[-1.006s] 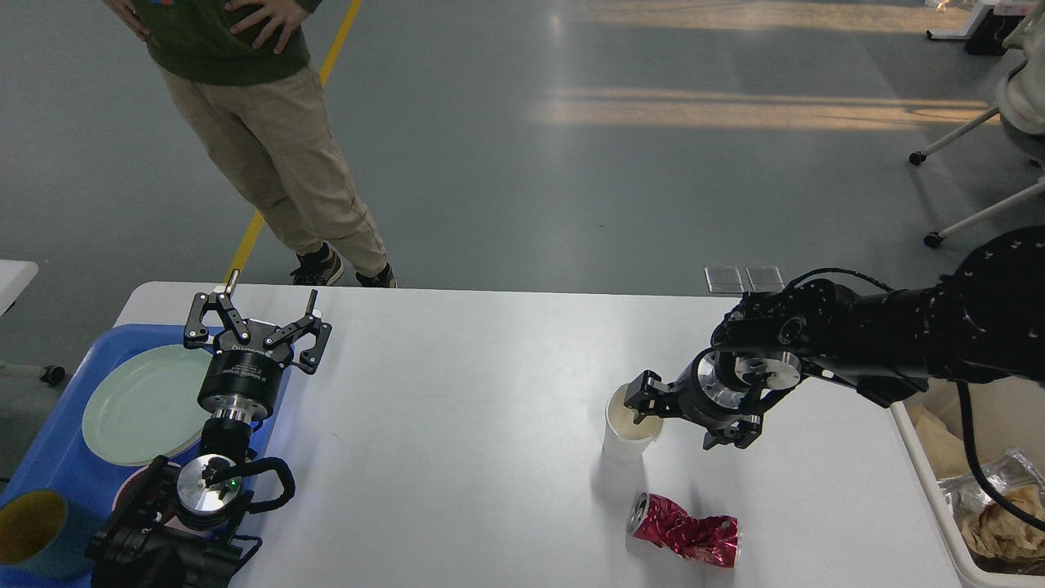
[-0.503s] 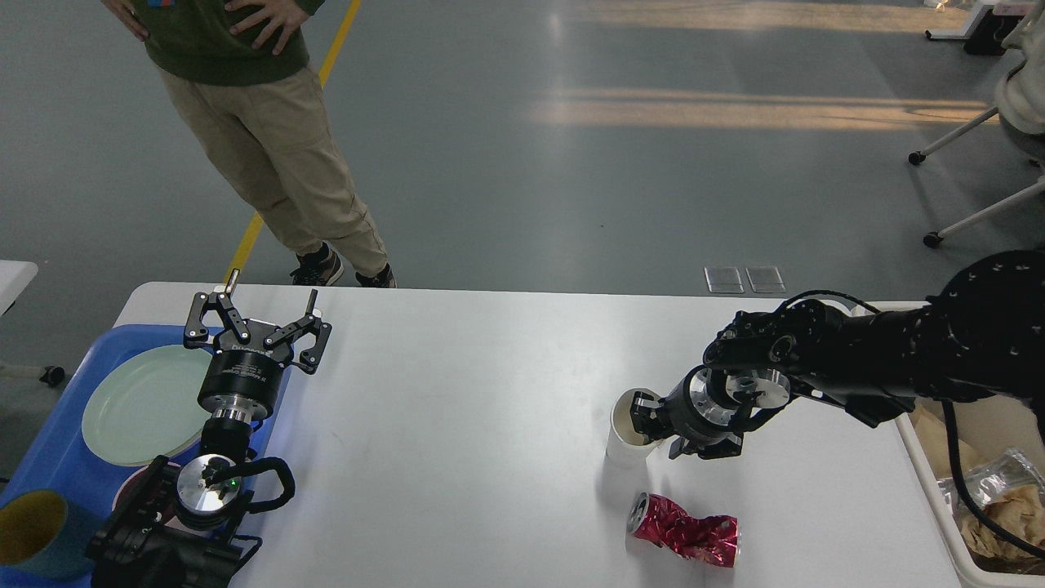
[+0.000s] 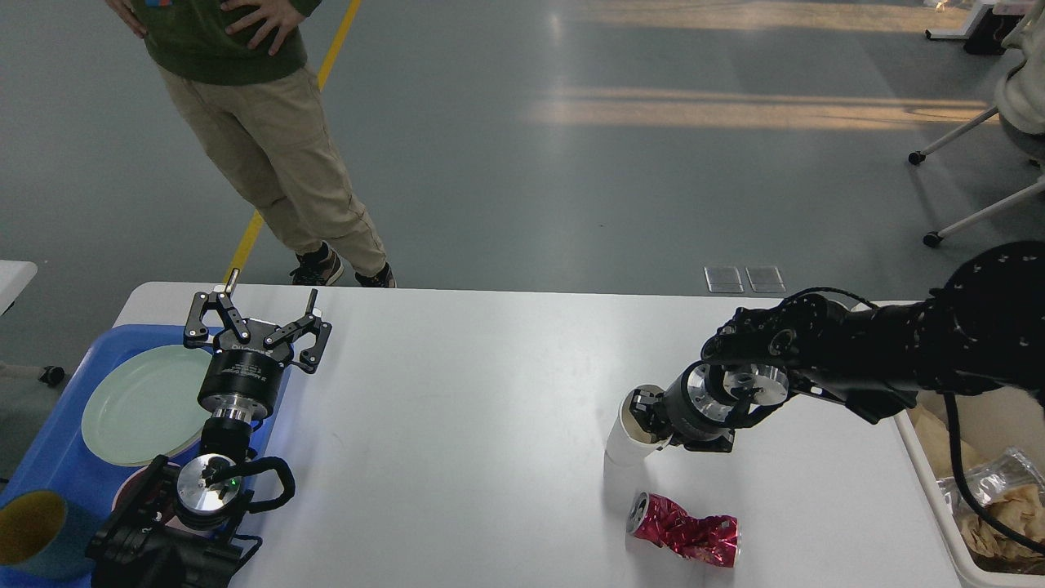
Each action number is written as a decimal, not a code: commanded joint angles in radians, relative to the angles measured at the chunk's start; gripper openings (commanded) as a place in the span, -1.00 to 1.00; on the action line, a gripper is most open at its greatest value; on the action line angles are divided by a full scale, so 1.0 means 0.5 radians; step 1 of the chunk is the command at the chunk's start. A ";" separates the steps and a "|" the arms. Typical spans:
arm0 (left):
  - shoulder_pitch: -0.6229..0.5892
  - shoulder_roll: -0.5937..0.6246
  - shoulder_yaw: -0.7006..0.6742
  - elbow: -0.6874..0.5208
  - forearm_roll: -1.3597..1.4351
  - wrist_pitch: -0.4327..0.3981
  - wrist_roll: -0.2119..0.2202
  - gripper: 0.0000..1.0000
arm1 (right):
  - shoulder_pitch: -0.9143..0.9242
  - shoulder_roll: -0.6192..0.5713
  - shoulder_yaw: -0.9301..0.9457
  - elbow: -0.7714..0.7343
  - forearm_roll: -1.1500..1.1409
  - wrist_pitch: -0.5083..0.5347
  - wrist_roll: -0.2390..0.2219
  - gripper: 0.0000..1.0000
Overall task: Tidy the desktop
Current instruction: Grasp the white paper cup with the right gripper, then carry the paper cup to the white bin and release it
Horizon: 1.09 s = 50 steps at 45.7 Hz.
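The white desktop (image 3: 457,425) fills the lower view. A white paper cup (image 3: 627,437) stands right of centre, tipped a little to the right. My right gripper (image 3: 645,418) is shut on the cup's rim, reaching in from the right. A crushed red can (image 3: 684,530) lies just in front of the cup. My left gripper (image 3: 265,306) is open and empty, held level above the desktop's left side next to the blue tray (image 3: 57,441).
The blue tray holds a pale green plate (image 3: 139,404), a pink dish (image 3: 131,490) and a yellow-lined cup (image 3: 33,531). A beige bin (image 3: 939,498) with crumpled rubbish stands at the right edge. A person (image 3: 261,122) stands behind the table's far left.
My right gripper has closed on the cup's rim and the cup has tilted to the right. The left arm has not moved.
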 commanded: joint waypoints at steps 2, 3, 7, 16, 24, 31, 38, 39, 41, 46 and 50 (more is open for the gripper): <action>-0.001 0.000 0.000 0.000 0.000 0.002 0.000 0.93 | 0.291 -0.149 -0.051 0.243 0.023 0.202 -0.130 -1.00; 0.002 0.000 0.000 0.000 0.000 0.002 0.000 0.93 | 0.364 -0.186 -0.069 0.305 0.023 0.238 -0.161 -1.00; -0.001 0.000 0.000 0.000 0.000 0.002 0.000 0.93 | 0.668 -0.303 -0.226 0.568 0.023 0.346 -0.222 -1.00; 0.002 0.000 0.000 0.000 0.000 0.002 0.000 0.93 | 1.490 -0.361 -0.692 1.106 0.032 0.441 -0.210 -1.00; 0.002 0.000 0.000 0.000 0.000 0.002 0.000 0.93 | 1.893 -0.499 -0.833 1.324 0.032 0.785 -0.167 -1.00; 0.002 0.000 0.000 0.000 0.000 0.002 0.000 0.93 | 1.948 -0.530 -1.011 1.379 0.032 0.745 0.020 -1.00; 0.002 0.000 0.000 0.000 0.000 0.002 0.000 0.93 | 1.887 -0.634 -1.275 1.300 0.029 0.632 0.078 -1.00; 0.002 0.000 0.000 0.000 0.000 0.002 0.000 0.93 | 1.853 -0.695 -1.294 1.269 0.020 0.619 0.075 -1.00; 0.002 0.000 0.000 0.000 0.000 0.002 0.000 0.93 | 1.768 -0.827 -1.324 1.180 -0.005 0.604 0.069 -1.00; 0.002 0.000 0.000 0.000 0.000 -0.001 0.000 0.93 | 1.446 -1.097 -1.321 0.821 -0.075 0.604 0.069 -1.00; 0.002 0.000 0.000 0.000 0.000 0.002 0.000 0.93 | 1.179 -1.199 -1.294 0.502 -0.109 0.592 0.069 -1.00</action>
